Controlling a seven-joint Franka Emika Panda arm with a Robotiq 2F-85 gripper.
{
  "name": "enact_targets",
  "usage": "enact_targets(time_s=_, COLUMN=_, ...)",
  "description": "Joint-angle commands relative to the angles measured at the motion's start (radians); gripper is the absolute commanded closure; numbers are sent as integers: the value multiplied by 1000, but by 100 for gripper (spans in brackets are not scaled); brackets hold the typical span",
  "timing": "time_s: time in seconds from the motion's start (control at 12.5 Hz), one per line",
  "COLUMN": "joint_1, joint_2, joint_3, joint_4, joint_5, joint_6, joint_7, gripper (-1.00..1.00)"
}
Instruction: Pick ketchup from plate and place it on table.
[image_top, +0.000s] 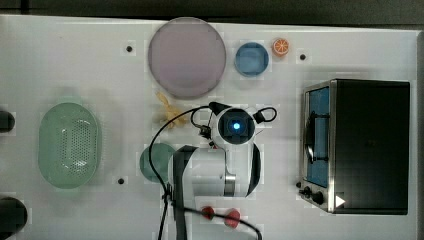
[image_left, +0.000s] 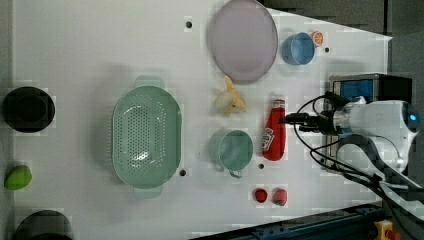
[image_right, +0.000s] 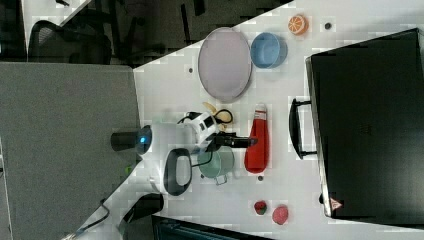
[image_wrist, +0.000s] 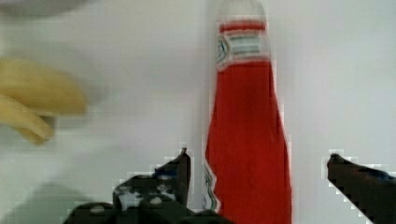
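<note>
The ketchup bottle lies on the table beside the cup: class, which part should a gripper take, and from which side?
Probably the red body below the neck, from straight above. The ketchup lies flat on the table, its sides free, the cup close but apart. In the wrist view the open gripper already straddles the body across its width.

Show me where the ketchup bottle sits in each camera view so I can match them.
Top view: hidden under the arm's wrist.
Left view: the ketchup lies on the table, between the green cup and the gripper.
Right view: ketchup right of the cup.
Wrist view: ketchup between the open fingers.
Shared landmark: the banana.
</note>
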Motion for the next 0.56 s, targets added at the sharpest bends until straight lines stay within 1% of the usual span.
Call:
enact_targets(time_s=0.08, joint_1=-7, joint_2=-166, joint_3=5, joint_4=59, joint_5=9, joint_6=-39, joint_7=65, gripper=-100)
enact_targets(time_s=0.24, joint_1=-7, joint_2=-256, joint_3=3, joint_4=110, joint_5=9, joint_6=-143, joint_7=217, gripper=-100)
enact_targets(time_s=0.4, joint_1=-6, joint_2=-324, joint_3=6, joint_4=185, joint_5=9, joint_6=-334, joint_7=378, gripper=-100)
enact_targets(time_s=0.56, joint_1=-6, joint_2=-370, joint_3=9, joint_4=286, joint_5=9, joint_6=-545, joint_7=445, gripper=-100)
